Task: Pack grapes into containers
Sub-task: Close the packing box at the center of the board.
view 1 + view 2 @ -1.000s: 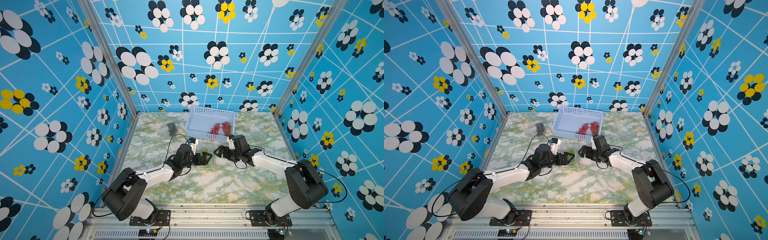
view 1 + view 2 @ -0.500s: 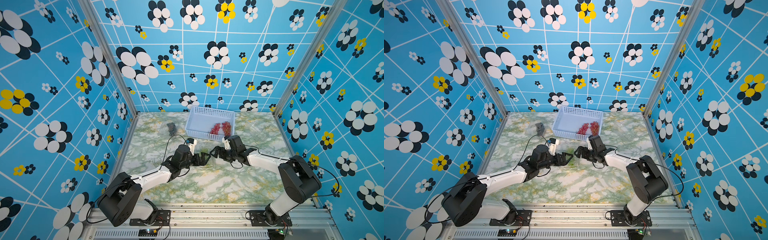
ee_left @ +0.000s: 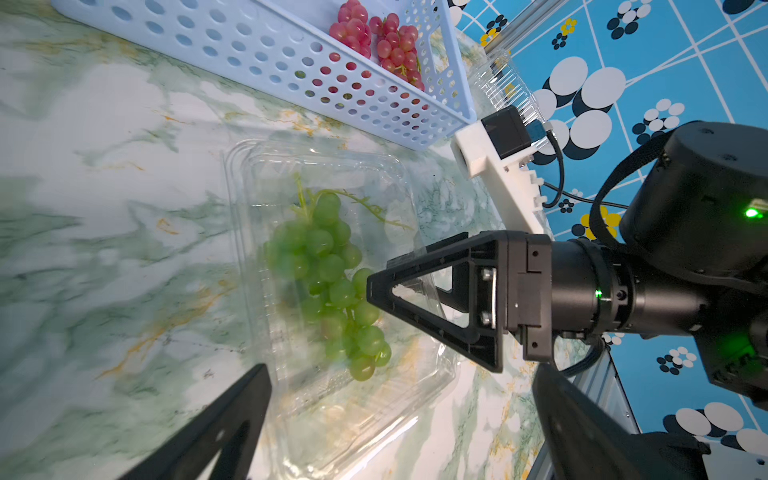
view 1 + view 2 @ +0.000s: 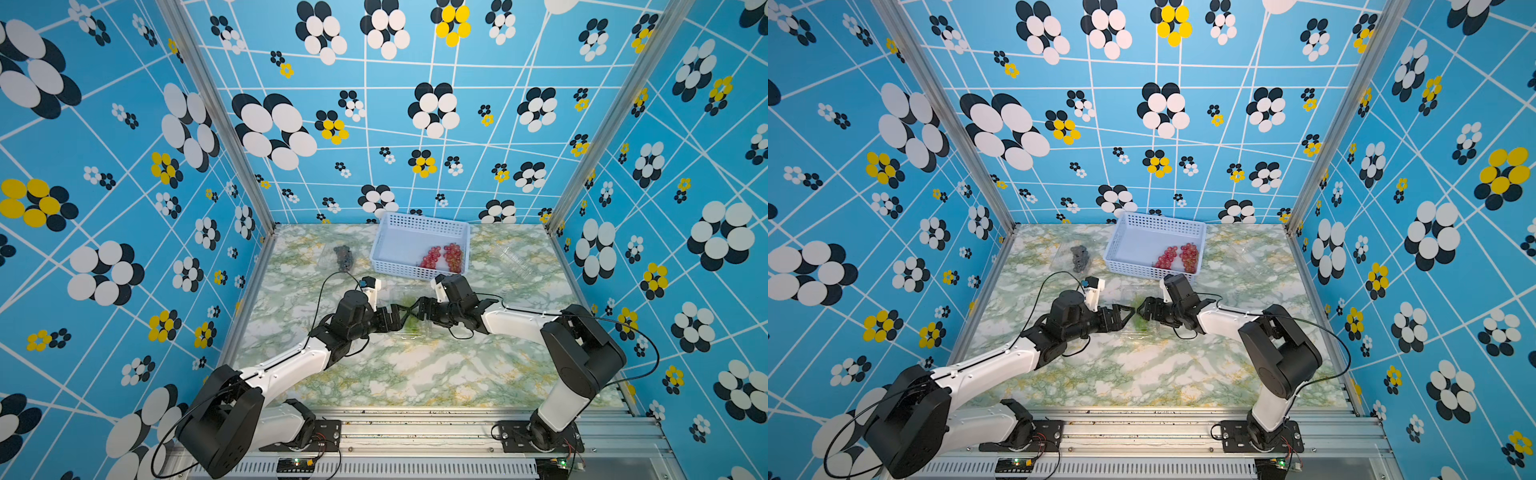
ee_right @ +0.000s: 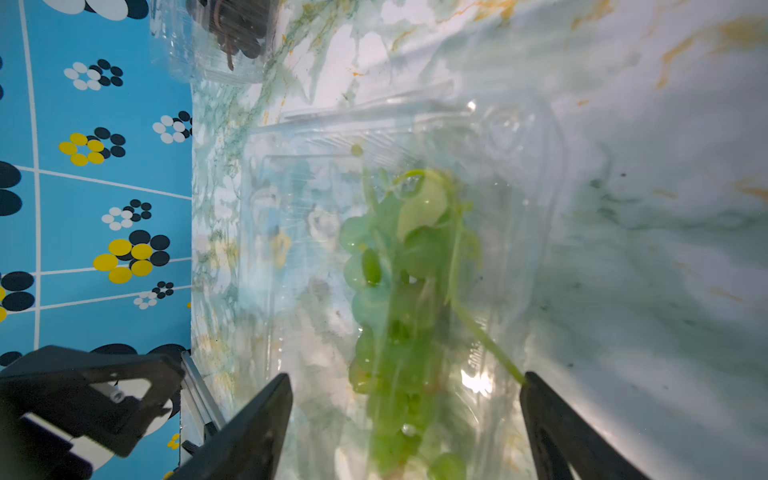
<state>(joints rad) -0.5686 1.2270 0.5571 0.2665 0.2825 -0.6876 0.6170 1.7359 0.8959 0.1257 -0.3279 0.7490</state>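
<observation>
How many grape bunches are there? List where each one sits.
4. A green bunch in the middle clear box; two red bunches in the basket; a dark bunch in a clear box left of it. None looks hidden.

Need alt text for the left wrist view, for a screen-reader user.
A light green grape bunch lies in a clear clamshell container on the marbled table, between the open left end effector and the right end effector facing it. Beyond stands a light-blue perforated basket holding red grapes.
</observation>
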